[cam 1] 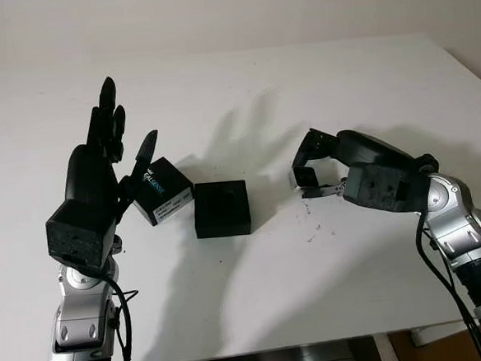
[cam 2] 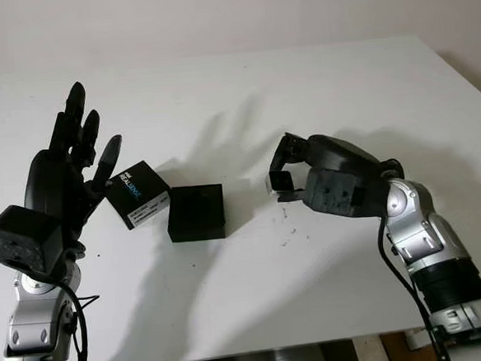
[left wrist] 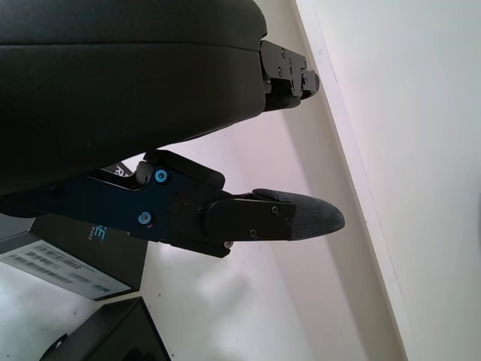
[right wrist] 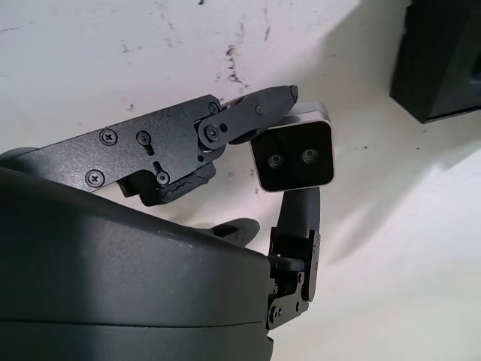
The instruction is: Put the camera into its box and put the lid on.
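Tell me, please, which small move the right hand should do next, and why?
Probably carry the small silver-edged black camera leftward, toward the square black open box. The right hand already pinches the camera and sits right of that box, apart from it. The left hand is open, raised beside the black labelled lid, which lies off the box.

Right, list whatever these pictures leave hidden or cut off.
- Camera, gripped in the right hand: its back and sides, head views, covered by fingers.
- Black box: whether its inside is hollow, head views; seen from above, all dark.
- Labelled lid: small print unreadable, too small; partly behind the open left hand.
- Box in the right wrist view: cut by the edge.
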